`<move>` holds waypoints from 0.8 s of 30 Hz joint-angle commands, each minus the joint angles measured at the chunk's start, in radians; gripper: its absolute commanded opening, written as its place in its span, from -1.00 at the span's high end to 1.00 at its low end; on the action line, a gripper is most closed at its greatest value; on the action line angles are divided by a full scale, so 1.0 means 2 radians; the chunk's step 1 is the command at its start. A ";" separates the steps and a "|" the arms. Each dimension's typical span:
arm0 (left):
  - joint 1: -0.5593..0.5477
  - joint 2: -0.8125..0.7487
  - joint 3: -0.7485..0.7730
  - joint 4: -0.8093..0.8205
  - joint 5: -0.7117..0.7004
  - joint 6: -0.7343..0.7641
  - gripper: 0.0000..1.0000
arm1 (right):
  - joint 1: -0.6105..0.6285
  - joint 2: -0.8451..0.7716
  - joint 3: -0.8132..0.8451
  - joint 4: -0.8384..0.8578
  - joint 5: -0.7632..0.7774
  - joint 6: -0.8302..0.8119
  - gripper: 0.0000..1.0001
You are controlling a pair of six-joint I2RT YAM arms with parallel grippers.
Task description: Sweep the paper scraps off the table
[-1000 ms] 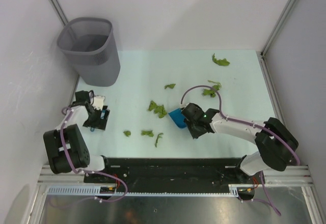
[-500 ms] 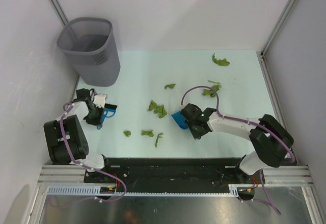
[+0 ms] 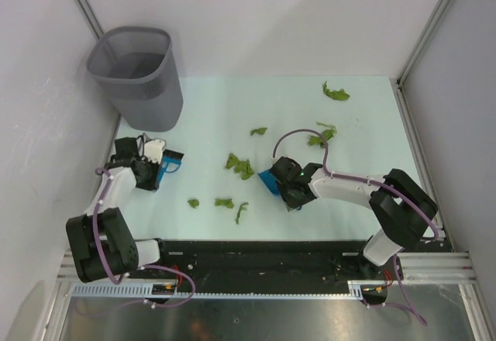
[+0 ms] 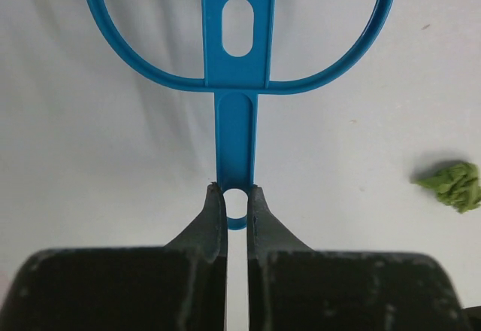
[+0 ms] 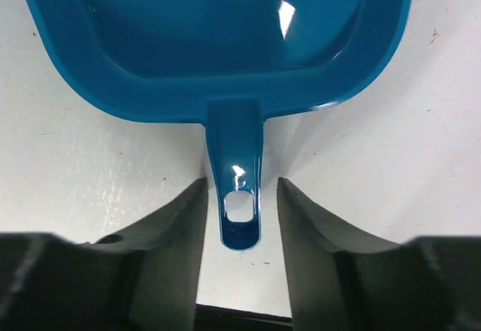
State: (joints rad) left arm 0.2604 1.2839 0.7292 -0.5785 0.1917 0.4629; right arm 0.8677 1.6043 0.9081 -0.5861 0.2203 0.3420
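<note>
Several green paper scraps lie on the pale table point(image 3: 364, 163): one far right point(image 3: 335, 91), one mid-table point(image 3: 239, 165), a small group near the front point(image 3: 224, 201). One scrap point(image 4: 453, 184) also shows in the left wrist view. My left gripper point(image 3: 155, 172) point(image 4: 235, 195) is shut on the end of the blue brush handle point(image 4: 237, 132); the brush point(image 3: 169, 162) sits at the table's left. My right gripper point(image 3: 279, 187) point(image 5: 241, 199) is open. The blue dustpan's point(image 3: 268, 179) handle point(image 5: 237, 158) lies between its fingers with a gap on each side.
A grey mesh wastebasket point(image 3: 139, 77) stands at the back left corner, just behind the left arm. White walls close in the left, back and right sides. The arms' black base rail point(image 3: 256, 256) runs along the near edge.
My left gripper went from open to shut on the brush handle and carried the brush slightly away from me. My right jaws parted from the dustpan handle, and the dustpan slid a little left.
</note>
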 commanded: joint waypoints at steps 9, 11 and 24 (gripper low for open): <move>-0.086 -0.096 0.068 -0.025 0.051 -0.050 1.00 | -0.002 -0.080 0.022 -0.044 0.029 0.005 -0.88; -0.099 -0.107 0.104 -0.044 0.061 -0.058 1.00 | 0.000 -0.103 0.060 -0.063 0.049 0.000 -0.99; -0.160 -0.202 0.235 -0.092 0.102 -0.116 1.00 | 0.064 -0.117 0.166 0.468 -0.046 0.072 -1.00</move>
State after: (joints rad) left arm -0.0189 0.9379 1.1477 -0.7212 0.3470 0.3023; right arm 0.9501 1.2613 1.2144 -0.1135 0.2100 0.3832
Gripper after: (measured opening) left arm 0.049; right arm 0.994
